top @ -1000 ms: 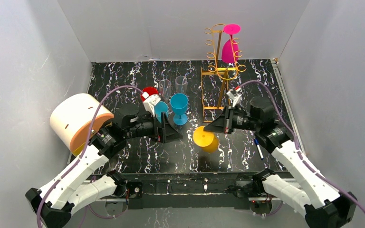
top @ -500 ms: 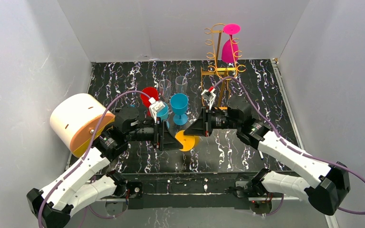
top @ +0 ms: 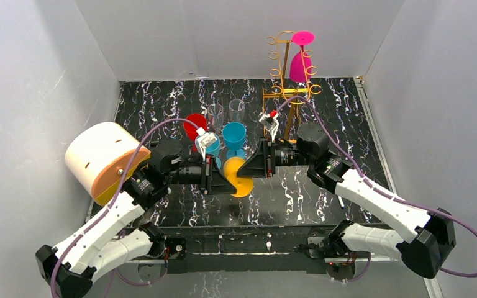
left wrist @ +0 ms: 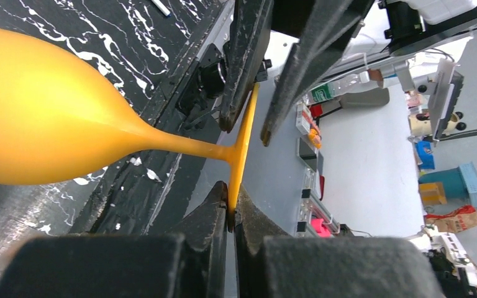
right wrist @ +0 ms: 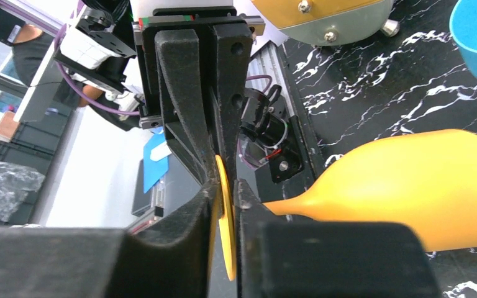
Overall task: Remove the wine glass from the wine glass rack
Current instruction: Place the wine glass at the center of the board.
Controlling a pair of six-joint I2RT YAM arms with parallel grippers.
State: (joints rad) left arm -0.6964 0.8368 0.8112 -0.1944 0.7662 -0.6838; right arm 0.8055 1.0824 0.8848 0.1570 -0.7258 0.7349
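Since a second ago the right pincer (right wrist: 225,186) has swung away from the wine glass rack (top: 286,92), bringing the yellow wine glass (left wrist: 49,118) to the left pincer (left wrist: 231,198). The glass hangs upside down above the table (top: 298,192), with its flat foot between both pincers' tips, which meet nose to nose. The left pincer is pressed together on the foot's rim. The right pincer's fingers straddle the opposite rim, one touching it and a sliver of gap beside the other, so I cannot tell whether it grips. The rack stands beyond the right pincer, well apart, with a pink wine glass (top: 300,65) hanging upside down from its top hooks. A blue goblet (top: 234,133) stands just behind the meeting tips.
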